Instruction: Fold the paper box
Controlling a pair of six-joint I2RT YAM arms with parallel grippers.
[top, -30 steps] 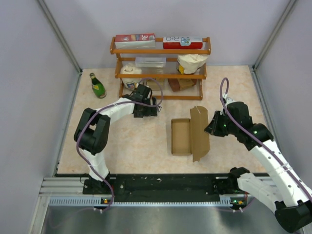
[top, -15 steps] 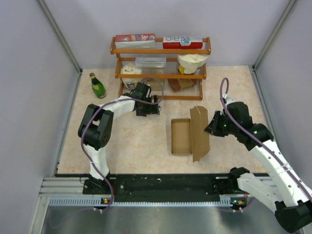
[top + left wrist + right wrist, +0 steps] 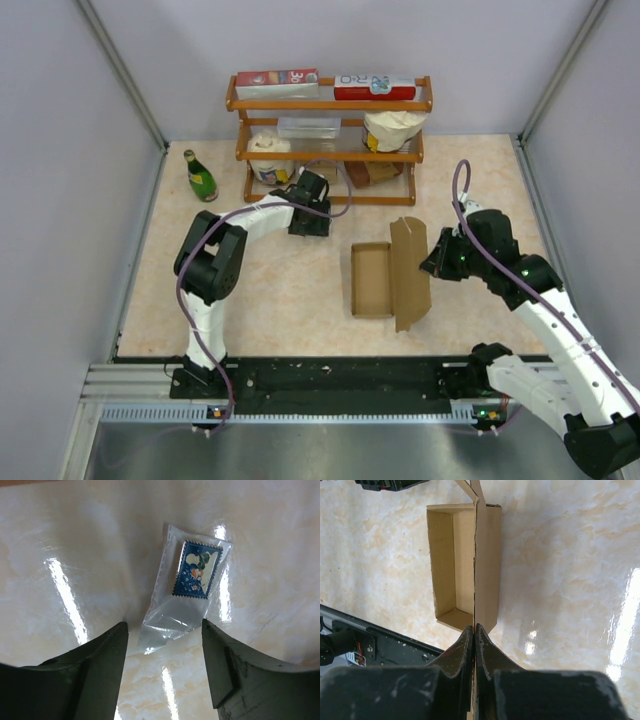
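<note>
The paper box [image 3: 372,279] is plain brown cardboard, an open shallow tray lying mid-table with its lid flap [image 3: 409,272] standing up along the right side. In the right wrist view the tray [image 3: 451,565] lies ahead, with the lid flap seen edge-on. My right gripper [image 3: 475,628] is shut on the lid's edge and holds it upright; it also shows in the top view [image 3: 432,262]. My left gripper [image 3: 164,630] is open and empty just in front of the shelf [image 3: 330,140], over a clear plastic sachet [image 3: 186,592] with a blue stamp-like label.
A wooden shelf holds red-and-white cartons [image 3: 276,82], a clear tub, white tubs and small brown blocks [image 3: 372,172]. A green bottle [image 3: 200,176] stands at the back left. Grey walls close in the table on both sides.
My left arm has swung its gripper to the right along the front of the shelf. The right gripper and the box have not moved.
</note>
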